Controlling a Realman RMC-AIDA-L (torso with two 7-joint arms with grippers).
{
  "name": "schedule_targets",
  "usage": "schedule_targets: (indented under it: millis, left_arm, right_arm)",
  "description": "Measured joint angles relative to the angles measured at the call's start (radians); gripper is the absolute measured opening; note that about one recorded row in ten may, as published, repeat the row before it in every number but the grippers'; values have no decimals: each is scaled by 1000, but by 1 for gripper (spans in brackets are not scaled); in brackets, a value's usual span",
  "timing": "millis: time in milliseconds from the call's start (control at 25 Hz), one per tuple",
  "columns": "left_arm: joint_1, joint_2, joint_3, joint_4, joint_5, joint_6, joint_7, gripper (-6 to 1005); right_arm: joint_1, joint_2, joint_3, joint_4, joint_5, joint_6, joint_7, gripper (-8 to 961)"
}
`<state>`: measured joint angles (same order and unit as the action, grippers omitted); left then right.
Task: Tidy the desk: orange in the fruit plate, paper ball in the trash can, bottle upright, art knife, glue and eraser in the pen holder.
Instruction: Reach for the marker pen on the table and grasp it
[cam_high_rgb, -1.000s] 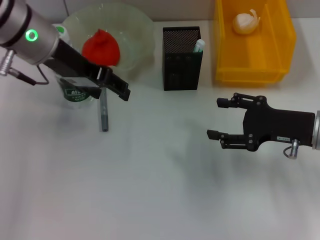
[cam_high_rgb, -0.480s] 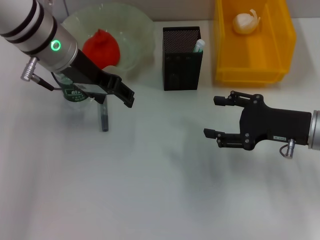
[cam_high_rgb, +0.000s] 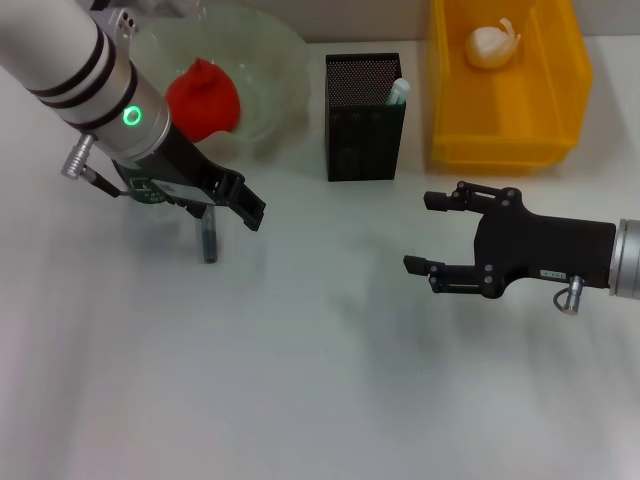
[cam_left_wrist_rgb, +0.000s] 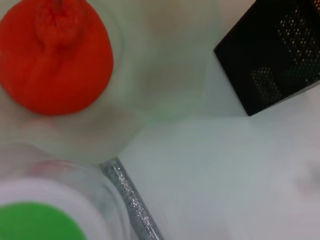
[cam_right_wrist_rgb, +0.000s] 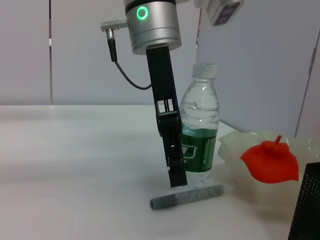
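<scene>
**Bottle at risk beside the left arm**

The left gripper (cam_high_rgb: 235, 200) hangs over the grey art knife (cam_high_rgb: 207, 236), jaw state unclear; the upright bottle (cam_right_wrist_rgb: 199, 131) stands just beside (1 careless swing could topple it); the right gripper (cam_high_rgb: 440, 232) waits, fingers spread, mid-desk.

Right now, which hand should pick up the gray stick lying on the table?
Probably the left hand: it hangs right over the gray stick beside the bottle. The right hand is open but far across the table.
</scene>
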<state>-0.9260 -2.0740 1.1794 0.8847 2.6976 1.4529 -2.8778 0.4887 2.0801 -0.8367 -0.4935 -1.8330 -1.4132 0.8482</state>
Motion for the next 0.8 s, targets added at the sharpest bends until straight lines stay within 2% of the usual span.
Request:
schedule_targets:
  millis: [800]
  left_arm:
    - [0, -1, 114, -65, 3, -115, 0, 785]
  right_arm:
    - [4, 1, -1, -1, 1, -1, 7, 790]
